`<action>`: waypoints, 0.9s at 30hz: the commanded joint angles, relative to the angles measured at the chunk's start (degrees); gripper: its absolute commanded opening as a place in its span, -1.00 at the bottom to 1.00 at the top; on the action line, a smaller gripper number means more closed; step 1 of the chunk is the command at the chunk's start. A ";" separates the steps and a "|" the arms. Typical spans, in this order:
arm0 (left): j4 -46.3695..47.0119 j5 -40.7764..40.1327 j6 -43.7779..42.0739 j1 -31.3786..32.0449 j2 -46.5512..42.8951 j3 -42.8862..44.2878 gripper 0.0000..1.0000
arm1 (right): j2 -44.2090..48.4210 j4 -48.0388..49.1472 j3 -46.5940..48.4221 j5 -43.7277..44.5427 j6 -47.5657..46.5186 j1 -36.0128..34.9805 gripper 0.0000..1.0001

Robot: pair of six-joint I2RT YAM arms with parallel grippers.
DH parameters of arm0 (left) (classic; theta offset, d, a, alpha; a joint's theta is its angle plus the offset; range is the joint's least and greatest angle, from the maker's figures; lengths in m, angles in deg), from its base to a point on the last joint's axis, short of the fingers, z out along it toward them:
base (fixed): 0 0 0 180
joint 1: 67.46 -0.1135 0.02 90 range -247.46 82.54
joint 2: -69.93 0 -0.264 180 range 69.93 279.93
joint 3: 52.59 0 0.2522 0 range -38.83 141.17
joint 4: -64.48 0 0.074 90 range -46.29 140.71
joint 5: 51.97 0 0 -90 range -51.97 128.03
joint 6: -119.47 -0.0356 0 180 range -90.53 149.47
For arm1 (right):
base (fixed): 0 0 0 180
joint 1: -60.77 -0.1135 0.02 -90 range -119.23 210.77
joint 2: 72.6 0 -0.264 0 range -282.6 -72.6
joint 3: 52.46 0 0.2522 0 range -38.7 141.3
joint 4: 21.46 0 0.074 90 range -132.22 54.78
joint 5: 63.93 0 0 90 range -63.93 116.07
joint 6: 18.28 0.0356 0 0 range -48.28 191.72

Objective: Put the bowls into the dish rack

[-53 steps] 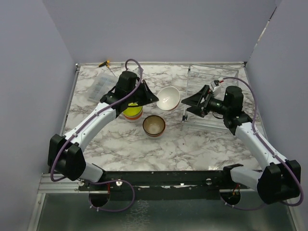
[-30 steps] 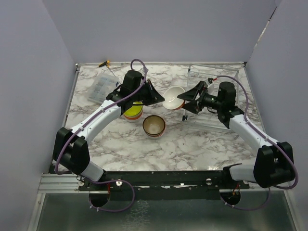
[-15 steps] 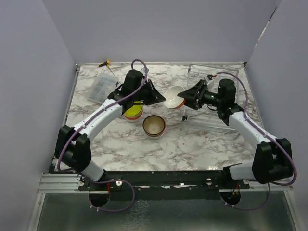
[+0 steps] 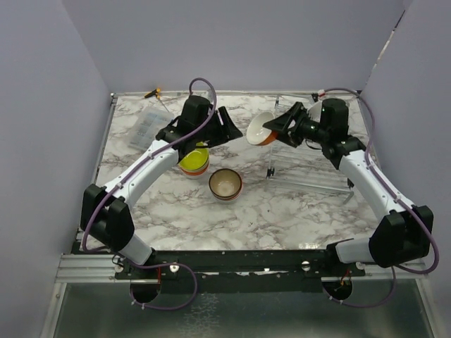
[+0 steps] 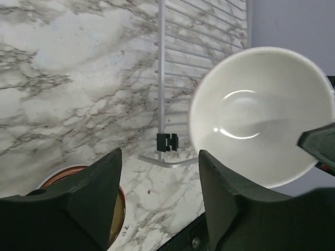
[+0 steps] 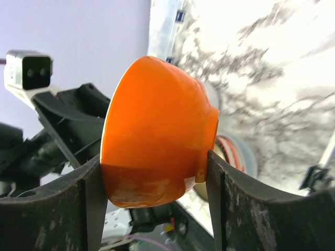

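Orange bowl (image 4: 261, 129) (image 6: 157, 130) is up in the air, just off the left edge of the dish rack (image 4: 317, 172) (image 5: 193, 42), tipped on its side with the white inside (image 5: 261, 115) facing away from the rack. The right arm (image 4: 366, 176) has its jaws clenched on it, the bowl pressed between both fingers (image 6: 89, 209). Further out from the rack, the left arm (image 4: 151, 169) hangs just beside the bowl, jaws spread wide and grasping nothing. Down on the table (image 4: 282, 211), left of the rack, a lime green bowl (image 4: 192, 159) sits stacked in another. A brown bowl (image 4: 225, 184) stands upright, nearer the rack's front corner.
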 commanded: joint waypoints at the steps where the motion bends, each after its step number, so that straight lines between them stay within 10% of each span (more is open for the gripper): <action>1: -11.73 -15.72 -8.04 -0.23 -3.38 4.60 0.39 | -1.78 -16.32 11.16 12.86 -15.36 0.00 -0.17; 10: -19.30 -27.00 -12.26 -0.35 -14.65 0.82 0.97 | -9.76 -28.43 25.70 32.46 -30.36 0.09 -0.17; 27: -13.56 -26.94 -19.22 -1.52 -14.09 -2.19 0.98 | -33.34 -33.42 43.58 73.16 -51.69 1.81 -0.13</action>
